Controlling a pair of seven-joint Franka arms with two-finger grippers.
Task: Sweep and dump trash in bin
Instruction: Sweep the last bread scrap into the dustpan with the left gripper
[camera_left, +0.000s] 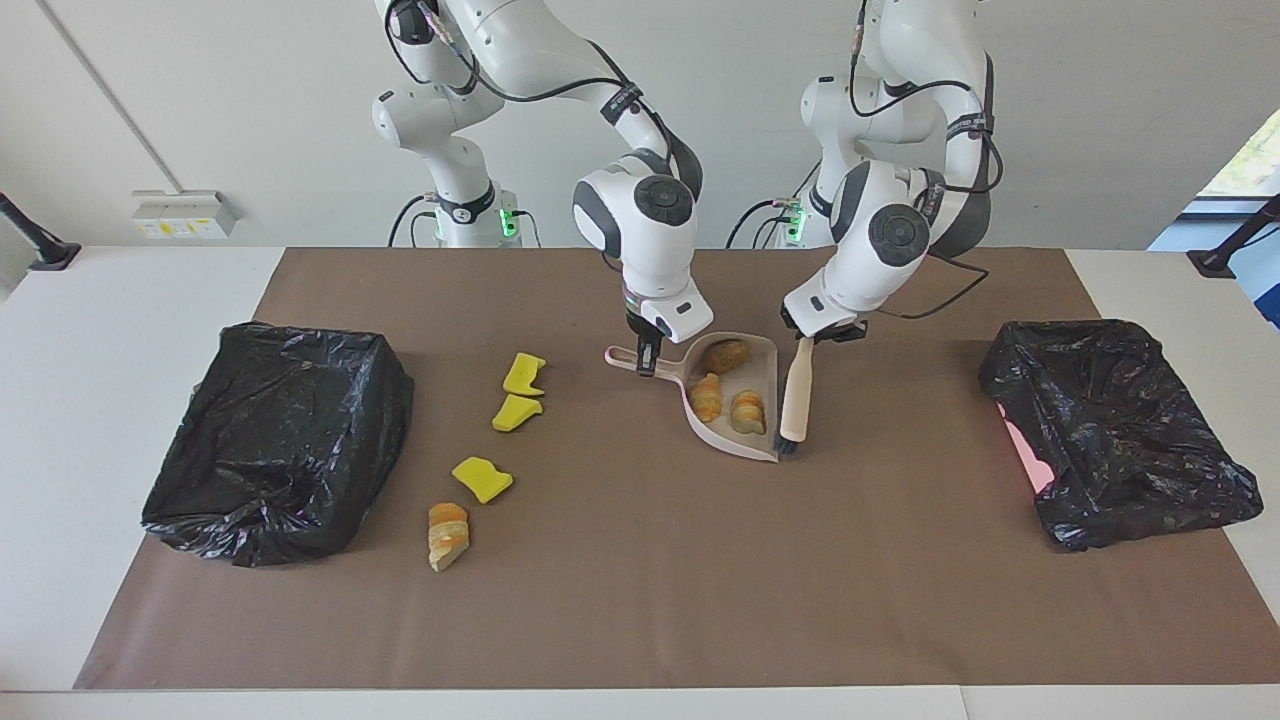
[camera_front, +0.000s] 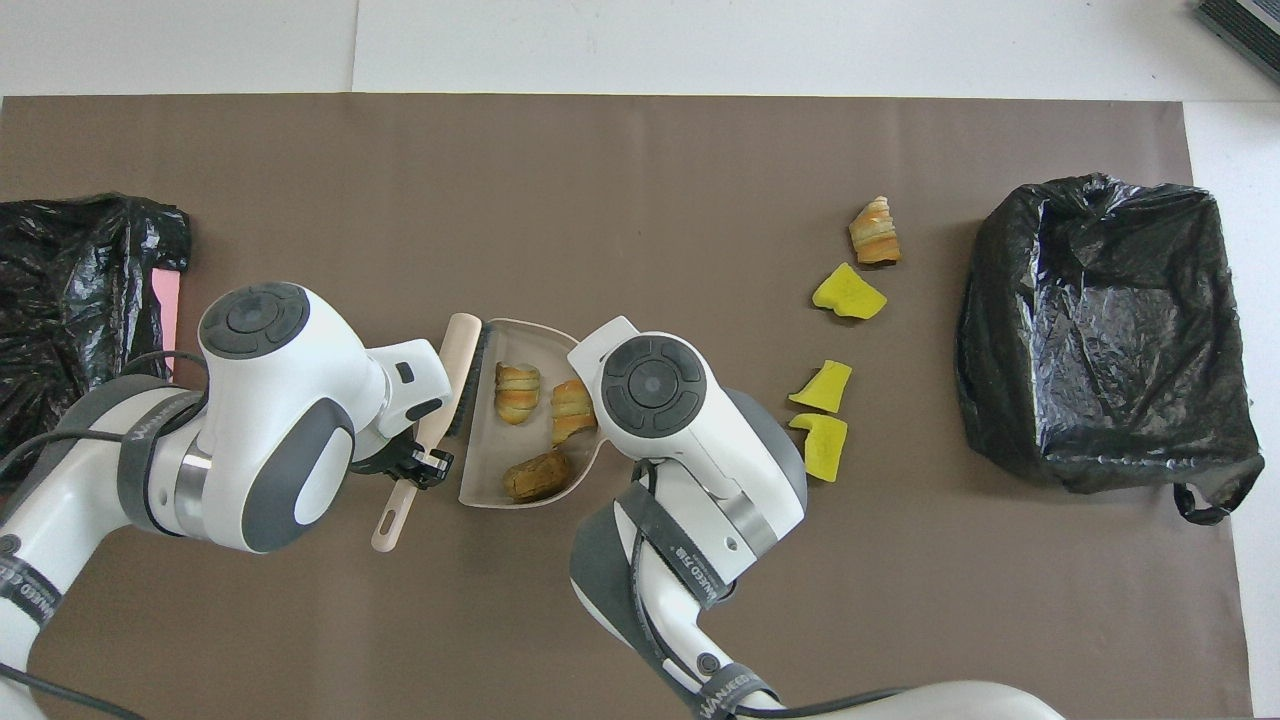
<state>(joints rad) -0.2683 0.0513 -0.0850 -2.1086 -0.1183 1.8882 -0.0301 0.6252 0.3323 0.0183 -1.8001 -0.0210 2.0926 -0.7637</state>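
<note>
The pink dustpan (camera_left: 763, 375) lies at the middle of the brown mat and also shows in the overhead view (camera_front: 520, 327). It holds three tan-orange bread pieces (camera_left: 722, 355) (camera_left: 706, 397) (camera_left: 747, 410). My right gripper (camera_left: 647, 357) is shut on the dustpan's handle (camera_left: 622, 356). My left gripper (camera_left: 812, 335) is shut on the beige brush (camera_left: 797, 392), whose bristles stand at the dustpan's open edge (camera_front: 478, 365). Three yellow chunks (camera_left: 523, 374) (camera_left: 515, 412) (camera_left: 482, 478) and one bread piece (camera_left: 447, 533) lie on the mat toward the right arm's end.
A black bag-lined bin (camera_left: 280, 440) stands at the right arm's end of the mat, beside the loose scraps. A second black bag-lined bin (camera_left: 1115, 430) stands at the left arm's end. The brown mat (camera_left: 640, 590) covers the white table.
</note>
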